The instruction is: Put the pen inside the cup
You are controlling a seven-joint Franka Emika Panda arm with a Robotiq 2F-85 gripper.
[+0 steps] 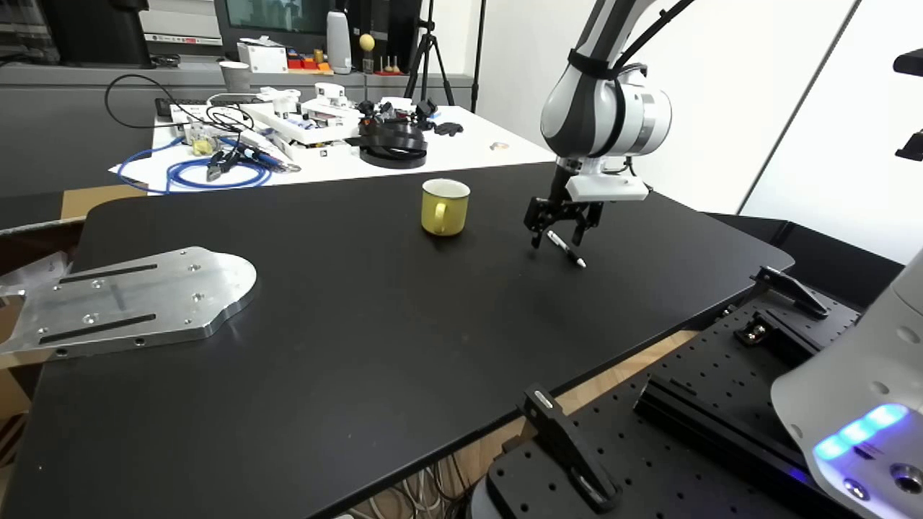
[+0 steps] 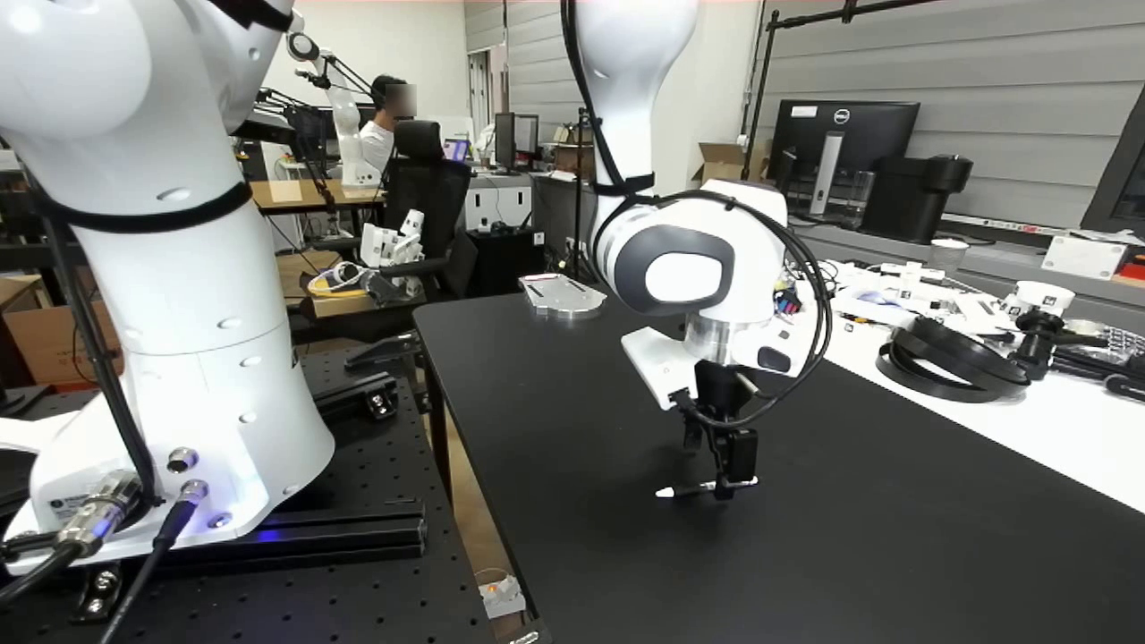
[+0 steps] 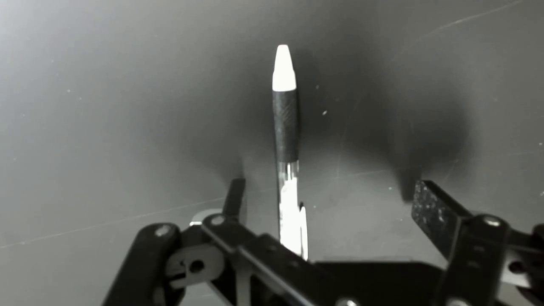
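The pen [image 1: 572,254] lies flat on the black table, white with a dark grip and a white tip. It also shows in an exterior view [image 2: 689,490] and in the wrist view [image 3: 285,123]. My gripper [image 1: 556,241] is open and low over the table, pointing down. In the wrist view its fingers [image 3: 328,186] stand on either side of the pen's clip half, the pen nearer the left finger and apart from both. The pen's rear end is hidden behind the gripper there. The yellow cup [image 1: 444,209] stands upright, handle towards the camera, apart from the gripper; elsewhere it is not visible.
A silver metal plate [image 1: 144,295] lies at the table's far end, also seen in an exterior view [image 2: 562,295]. A white table [image 1: 476,148] adjoins, with blue cables [image 1: 216,173], a black round object [image 1: 393,144] and other clutter. The robot base [image 2: 197,394] stands beside the black table.
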